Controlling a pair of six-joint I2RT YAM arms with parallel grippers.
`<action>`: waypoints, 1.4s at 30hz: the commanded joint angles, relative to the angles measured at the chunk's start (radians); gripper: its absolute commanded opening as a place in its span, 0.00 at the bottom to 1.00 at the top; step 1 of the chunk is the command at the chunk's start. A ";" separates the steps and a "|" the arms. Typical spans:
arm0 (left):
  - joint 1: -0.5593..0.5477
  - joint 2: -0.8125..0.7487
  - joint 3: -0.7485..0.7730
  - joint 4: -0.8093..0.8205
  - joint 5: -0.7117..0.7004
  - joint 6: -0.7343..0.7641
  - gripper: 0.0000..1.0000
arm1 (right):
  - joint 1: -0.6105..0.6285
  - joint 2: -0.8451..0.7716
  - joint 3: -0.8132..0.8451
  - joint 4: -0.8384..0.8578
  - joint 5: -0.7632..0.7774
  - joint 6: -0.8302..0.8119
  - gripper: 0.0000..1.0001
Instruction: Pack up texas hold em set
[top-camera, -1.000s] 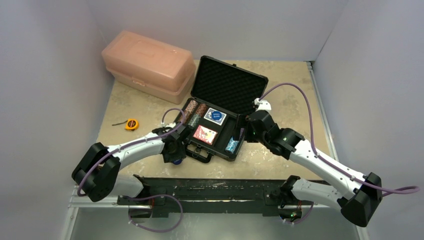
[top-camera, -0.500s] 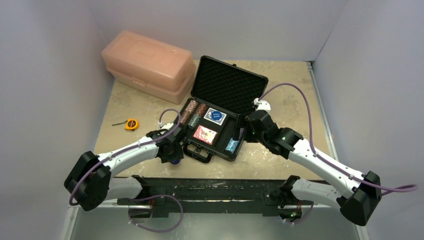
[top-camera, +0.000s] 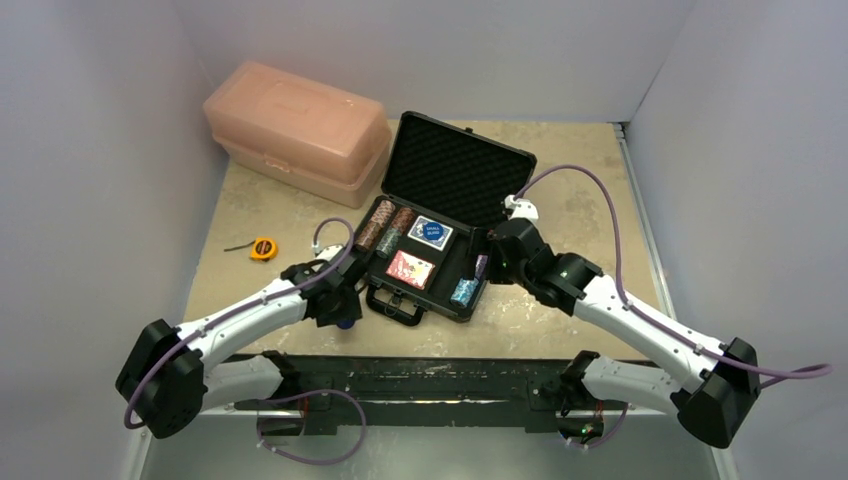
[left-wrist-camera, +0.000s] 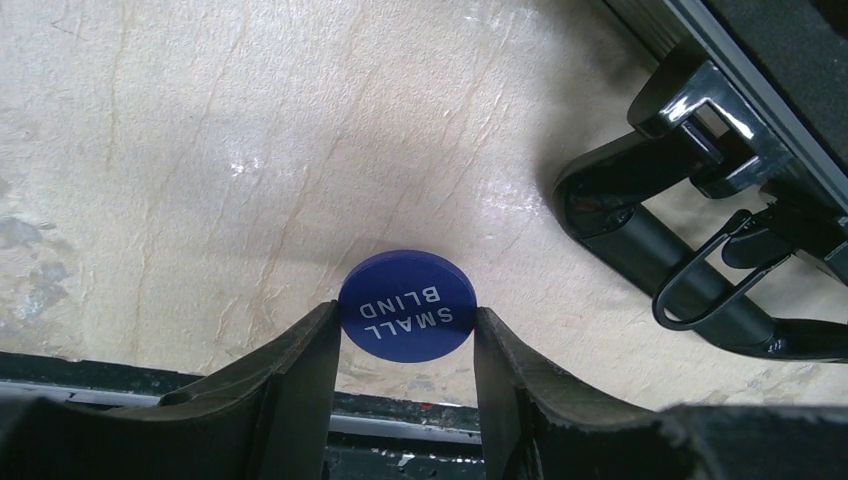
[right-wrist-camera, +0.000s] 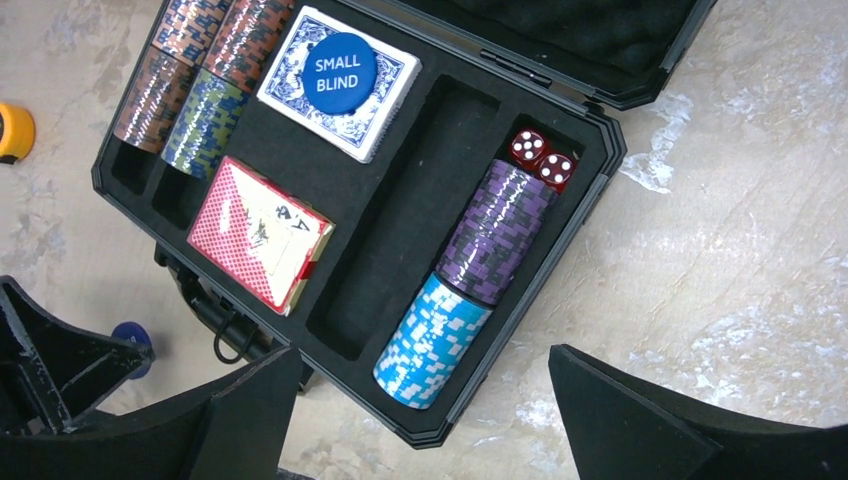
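a robot's left gripper pinches a round blue plastic disc lettered "small blind" by its edges, one black finger on either side. it sits low over the beige stone-patterned table, just off the front left corner of the small black briefcase and near its glossy black carry handle. whether the disc rests on the table or hangs just clear of it cannot be told. the case lies open in mid-table, its foam-lined lid propped up at the back. in its slots lie two rows of brown and green poker chips at the left, a blue-backed card deck topped by a second blue "small blind" disc, and a red-backed card deck in front of that. at the right lies a row of purple chips and light blue chips, with two red dice behind it. the right gripper hangs over the case's right end, jaws spread wide and holding nothing. a large pink plastic box stands at the rear left, and a small yellow tape measure lies left of the case.
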 joint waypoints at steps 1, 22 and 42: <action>0.002 -0.040 0.053 -0.038 -0.031 0.034 0.36 | -0.002 0.010 0.052 0.037 -0.023 0.019 0.99; 0.002 -0.009 0.265 -0.079 0.001 0.159 0.36 | -0.002 0.044 0.163 -0.031 0.032 0.017 0.99; -0.016 0.268 0.519 -0.046 0.092 0.263 0.34 | -0.003 -0.018 0.127 -0.059 0.071 0.019 0.99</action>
